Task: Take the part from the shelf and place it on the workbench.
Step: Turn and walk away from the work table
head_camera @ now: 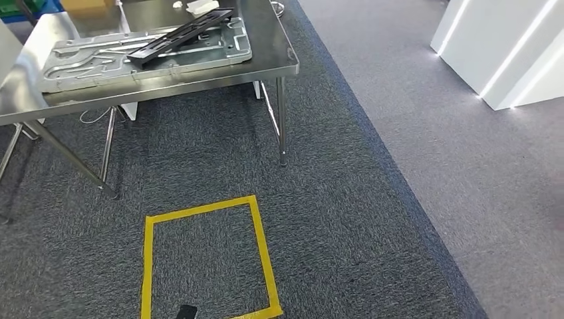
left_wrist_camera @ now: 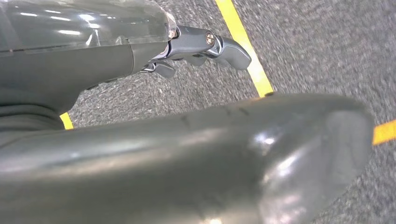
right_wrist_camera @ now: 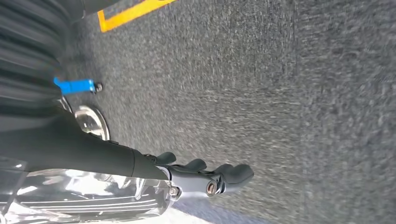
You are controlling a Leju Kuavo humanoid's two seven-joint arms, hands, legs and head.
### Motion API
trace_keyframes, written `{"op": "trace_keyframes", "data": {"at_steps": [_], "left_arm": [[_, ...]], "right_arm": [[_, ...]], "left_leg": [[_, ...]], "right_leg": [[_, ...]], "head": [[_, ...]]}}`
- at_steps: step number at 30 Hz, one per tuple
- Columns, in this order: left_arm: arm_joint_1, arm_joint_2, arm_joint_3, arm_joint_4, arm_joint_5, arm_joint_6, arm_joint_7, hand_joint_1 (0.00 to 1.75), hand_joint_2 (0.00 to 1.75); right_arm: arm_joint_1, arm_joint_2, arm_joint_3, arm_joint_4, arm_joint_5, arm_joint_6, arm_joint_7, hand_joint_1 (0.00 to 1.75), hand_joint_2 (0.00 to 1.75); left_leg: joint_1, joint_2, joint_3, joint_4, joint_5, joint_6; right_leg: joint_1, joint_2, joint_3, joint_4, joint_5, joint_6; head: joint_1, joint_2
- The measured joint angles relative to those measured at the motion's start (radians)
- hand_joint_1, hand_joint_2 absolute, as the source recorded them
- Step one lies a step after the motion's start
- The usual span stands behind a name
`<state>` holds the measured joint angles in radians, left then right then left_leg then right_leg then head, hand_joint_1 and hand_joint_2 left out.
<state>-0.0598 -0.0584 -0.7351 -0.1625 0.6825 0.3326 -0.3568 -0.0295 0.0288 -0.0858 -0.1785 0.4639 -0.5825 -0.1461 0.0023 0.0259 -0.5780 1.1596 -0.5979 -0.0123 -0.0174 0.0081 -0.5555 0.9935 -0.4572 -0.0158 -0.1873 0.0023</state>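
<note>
- Head view: a long black ribbed part is lying on a grey metal tray on the steel workbench, beyond a yellow tape square.
- Left wrist view: the left hand is hanging over carpet, fingers loosely apart, holding nothing.
- Right wrist view: the right hand is hanging likewise, empty.

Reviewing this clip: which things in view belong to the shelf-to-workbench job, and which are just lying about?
Job:
- steel workbench
- black long part lying across the grey moulded panel on it
- left hand and right hand, both hanging over the carpet and holding nothing

Just there:
- yellow tape square on the carpet
- white lit structure
- cardboard box behind the bench
</note>
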Motion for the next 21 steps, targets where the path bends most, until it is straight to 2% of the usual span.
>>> {"op": "trace_keyframes", "data": {"at_steps": [1,2,3,4,5,7,8,9,11,12,13,15,16,17,18,19,20,21], "left_arm": [[0.003,0.000,0.000,0.000,0.000,0.000,0.000,0.00,0.00],[0.005,0.001,0.000,0.000,0.000,0.000,0.000,0.00,0.00],[0.007,0.001,0.000,0.000,0.000,0.000,-0.001,0.00,0.00],[0.007,0.001,0.000,0.000,0.000,0.000,-0.002,0.00,0.00],[0.007,0.002,0.000,0.000,0.000,0.000,-0.002,0.00,0.00],[0.008,0.003,0.000,0.000,0.000,0.000,-0.003,0.00,0.00],[0.009,0.004,0.000,0.000,0.000,0.000,-0.004,0.00,0.00],[0.009,0.005,0.000,0.000,0.000,-0.001,-0.004,0.00,0.00],[0.006,0.005,0.000,0.000,0.000,-0.001,-0.004,0.00,0.00],[0.005,0.005,0.000,0.000,0.000,-0.002,-0.003,0.00,0.00],[0.004,0.005,0.000,0.000,0.000,-0.002,-0.002,0.00,0.00],[0.007,0.005,0.000,0.000,0.000,-0.002,0.001,0.00,0.00],[0.009,0.005,0.000,0.000,0.000,-0.002,0.003,0.00,0.00],[0.011,0.005,0.000,0.000,0.000,-0.002,0.004,0.00,0.00],[0.011,0.005,0.000,0.000,0.000,-0.003,0.005,0.00,0.00],[0.012,0.004,0.000,0.000,0.000,-0.004,0.005,0.00,0.00],[0.011,0.004,-0.001,0.000,0.000,-0.005,0.005,0.00,0.00],[0.012,0.004,-0.001,0.000,0.000,-0.005,0.006,0.00,0.00]], "right_arm": [[-0.001,0.000,0.000,0.000,0.000,0.000,-0.001,0.00,1.75],[-0.001,0.000,0.000,0.000,0.000,0.000,-0.001,0.00,1.75],[0.000,0.000,0.000,0.000,0.000,0.000,-0.002,0.00,1.75],[0.001,0.000,0.000,0.000,0.000,0.000,-0.002,0.00,1.75],[0.001,0.001,0.000,0.000,0.000,0.000,-0.002,0.00,1.75],[-0.001,0.003,0.000,0.000,0.000,0.000,-0.001,0.00,1.75],[-0.002,0.003,0.000,0.000,0.000,0.000,-0.001,0.00,1.75],[-0.001,0.004,0.000,0.000,0.000,0.000,-0.001,0.00,1.75],[0.004,0.004,0.000,0.000,0.000,0.000,0.001,0.00,1.75],[0.006,0.004,0.000,0.000,0.000,0.000,0.003,0.00,1.75],[0.006,0.004,0.000,0.000,0.001,0.000,0.006,0.00,1.75],[0.002,0.005,0.000,0.000,0.004,0.000,0.011,0.00,1.75],[0.000,0.005,0.000,0.000,0.007,-0.001,0.013,0.00,1.75],[-0.001,0.005,0.000,0.000,0.009,-0.001,0.014,0.00,1.75],[0.000,0.005,0.000,0.000,0.011,-0.001,0.015,0.00,1.75],[0.002,0.005,0.000,0.000,0.013,-0.002,0.015,0.00,1.75],[0.003,0.004,0.000,0.000,0.014,-0.001,0.015,0.00,1.75],[0.004,0.004,0.000,0.000,0.016,-0.001,0.014,0.00,1.75]], "left_leg": [[0.002,-0.011,-0.029,0.064,-0.027,-0.003],[0.003,-0.014,-0.048,0.106,-0.037,-0.005],[0.004,-0.016,-0.051,0.113,-0.027,-0.006],[0.006,-0.019,-0.037,0.080,0.001,-0.005],[0.008,-0.031,-0.009,0.018,0.040,-0.004],[0.011,-0.081,0.045,-0.108,0.094,0.003],[0.012,-0.099,0.058,-0.142,0.103,0.007],[0.010,-0.106,0.062,-0.155,0.101,0.012],[0.009,-0.084,0.064,-0.161,0.106,0.026],[0.009,-0.071,0.067,-0.166,0.110,0.033],[0.010,-0.057,0.068,-0.171,0.114,0.042],[0.008,-0.026,0.069,-0.176,0.116,0.052],[0.005,-0.009,0.068,-0.175,0.115,0.055],[0.004,0.007,0.066,-0.175,0.114,0.055],[0.003,0.022,0.066,-0.174,0.113,0.055],[0.003,0.036,0.066,-0.173,0.111,0.053],[0.003,0.049,0.067,-0.171,0.108,0.050],[0.002,0.060,0.070,-0.169,0.105,0.045]], "right_leg": [[0.000,0.013,-0.002,0.000,0.001,-0.001],[0.001,0.027,-0.004,0.001,0.002,-0.002],[0.001,0.041,-0.004,0.002,0.003,-0.001],[0.001,0.056,-0.004,0.003,0.003,0.000],[0.001,0.070,-0.004,0.005,0.003,0.002],[0.002,0.096,-0.008,0.010,0.004,0.009],[0.001,0.108,-0.012,0.012,0.006,0.015],[-0.001,0.120,-0.017,0.013,0.008,0.022],[-0.005,0.136,-0.026,0.014,0.013,0.038],[-0.005,0.122,-0.031,0.023,0.007,0.043],[-0.003,0.095,-0.044,0.047,-0.009,0.047],[-0.003,0.030,-0.096,0.153,-0.068,0.052],[-0.004,0.014,-0.130,0.219,-0.098,0.056],[-0.005,0.006,-0.154,0.270,-0.115,0.059],[-0.006,0.001,-0.162,0.289,-0.114,0.062],[-0.007,-0.005,-0.149,0.270,-0.096,0.063],[-0.008,-0.016,-0.116,0.214,-0.066,0.063],[-0.007,-0.041,-0.076,0.142,-0.039,0.061]], "head": [[0.000,0.000],[0.000,0.000],[0.000,0.000],[0.000,0.000],[0.000,0.000],[0.000,0.000],[0.000,0.000],[0.000,0.000],[0.000,0.000],[0.000,0.000],[0.000,0.000],[0.000,0.000],[0.000,0.000],[0.000,0.000],[0.000,0.000],[0.000,0.000],[0.000,0.000],[0.000,0.000]]}}
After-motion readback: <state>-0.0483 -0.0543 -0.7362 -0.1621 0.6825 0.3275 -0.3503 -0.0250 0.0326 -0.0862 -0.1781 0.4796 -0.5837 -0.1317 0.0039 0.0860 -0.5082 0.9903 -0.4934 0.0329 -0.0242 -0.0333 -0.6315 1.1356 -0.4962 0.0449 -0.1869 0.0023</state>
